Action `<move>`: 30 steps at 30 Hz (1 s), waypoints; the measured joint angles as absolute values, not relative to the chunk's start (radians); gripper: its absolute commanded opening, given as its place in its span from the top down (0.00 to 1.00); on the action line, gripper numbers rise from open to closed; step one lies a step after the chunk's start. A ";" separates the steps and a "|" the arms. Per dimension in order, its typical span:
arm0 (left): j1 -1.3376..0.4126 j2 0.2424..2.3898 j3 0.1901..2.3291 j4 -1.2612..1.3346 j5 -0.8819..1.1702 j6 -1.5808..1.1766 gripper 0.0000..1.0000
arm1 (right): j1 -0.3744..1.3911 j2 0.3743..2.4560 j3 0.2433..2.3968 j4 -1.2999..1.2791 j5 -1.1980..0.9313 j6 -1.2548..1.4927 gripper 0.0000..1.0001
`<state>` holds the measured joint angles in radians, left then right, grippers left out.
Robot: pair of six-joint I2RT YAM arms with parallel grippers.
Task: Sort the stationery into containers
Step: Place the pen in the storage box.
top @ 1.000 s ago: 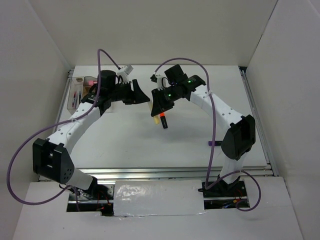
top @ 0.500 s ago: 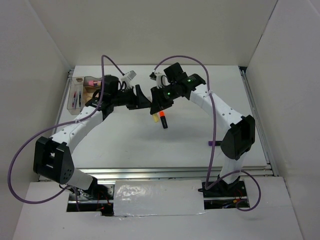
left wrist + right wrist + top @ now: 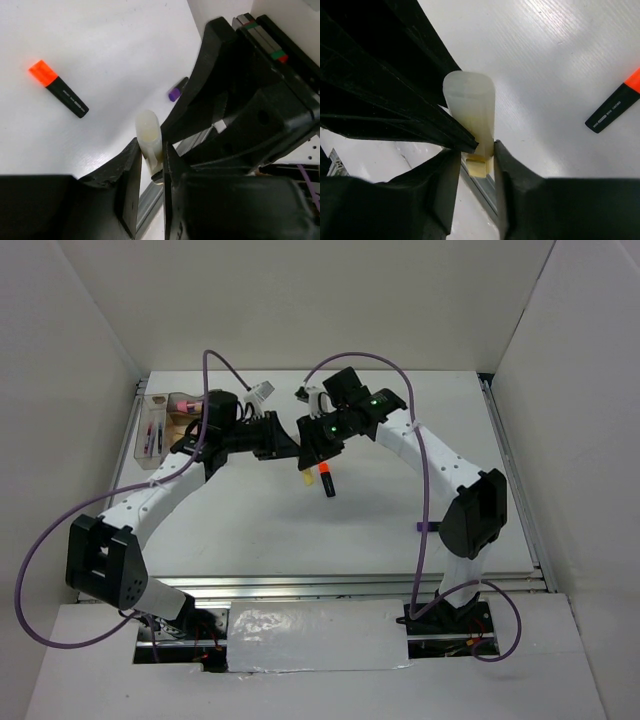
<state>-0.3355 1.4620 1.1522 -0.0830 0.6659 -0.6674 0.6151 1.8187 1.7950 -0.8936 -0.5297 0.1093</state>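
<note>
Readable text: none in any view.
Orange-capped black highlighter [image 3: 613, 107]: small white print along the black barrel, too blurred and small to read in either wrist view.

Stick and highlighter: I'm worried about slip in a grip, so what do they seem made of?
Stick: probably plastic, pale yellow and slightly translucent, smooth with a soft sheen; it could also be waxy. Highlighter: hard plastic by the look, with a matte black barrel carrying white print and a bright orange cap.
</note>
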 measured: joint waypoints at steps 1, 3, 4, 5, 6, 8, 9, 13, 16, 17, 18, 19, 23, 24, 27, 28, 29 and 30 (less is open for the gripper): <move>-0.336 1.460 1.160 -0.099 0.658 -0.648 0.97 | 0.615 1.819 1.795 -0.891 -0.530 0.109 0.33; -0.332 1.454 1.178 -0.147 0.628 -0.573 1.00 | 0.607 1.816 1.794 -0.886 -0.545 0.112 0.13; -0.320 1.453 1.188 -0.181 0.616 -0.534 1.00 | 0.601 1.809 1.793 -0.886 -0.557 0.106 0.00; -0.302 1.452 1.198 -0.215 0.604 -0.491 1.00 | 0.588 1.800 1.792 -0.888 -0.569 0.100 0.00; -0.284 1.452 1.204 -0.237 0.593 -0.463 1.00 | 0.576 1.790 1.791 -0.888 -0.579 0.093 0.00; -0.226 1.451 1.217 -0.288 0.579 -0.385 1.00 | 0.524 1.756 1.774 -0.888 -0.617 0.081 0.00; -0.191 1.451 1.225 -0.313 0.571 -0.349 1.00 | 0.492 1.734 1.762 -0.891 -0.638 0.076 0.00; -0.068 1.484 1.348 -0.442 0.516 -0.118 1.00 | 0.345 1.649 1.704 -0.889 -0.706 0.053 0.00; -0.014 1.541 1.495 -0.477 0.463 0.111 1.00 | 0.270 1.603 1.635 -0.886 -0.741 0.044 0.00; -0.005 1.556 1.531 -0.477 0.440 0.185 1.00 | 0.257 1.594 1.613 -0.885 -0.749 0.043 0.00; -0.001 1.567 1.552 -0.476 0.415 0.250 1.00 | 0.248 1.591 1.598 -0.885 -0.756 0.043 0.00; 0.001 1.576 1.565 -0.468 0.384 0.325 1.00 | 0.243 1.591 1.587 -0.885 -0.764 0.043 0.00; 0.008 1.590 1.527 -0.395 0.278 0.559 1.00 | 0.235 1.591 1.561 -0.883 -0.782 0.043 0.00; 0.014 1.597 1.510 -0.376 0.261 0.606 1.00 | 0.235 1.591 1.560 -0.881 -0.785 0.043 0.00; 0.046 1.655 1.489 -0.325 0.223 0.720 0.97 | 0.234 1.590 1.553 -0.877 -0.796 0.043 0.00; 0.058 1.682 1.493 -0.312 0.215 0.743 0.96 | 0.234 1.590 1.547 -0.875 -0.798 0.043 0.00; 0.071 1.716 1.499 -0.304 0.209 0.764 0.95 | 0.234 1.590 1.543 -0.876 -0.799 0.043 0.00; 0.082 1.749 1.509 -0.301 0.205 0.785 0.95 | 0.233 1.590 1.538 -0.875 -0.799 0.043 0.00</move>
<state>0.0822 1.7493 1.5089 -0.3008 0.2050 0.7849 0.2325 1.5902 1.5375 -0.8745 -0.7990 0.0433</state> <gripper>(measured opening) 0.299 0.998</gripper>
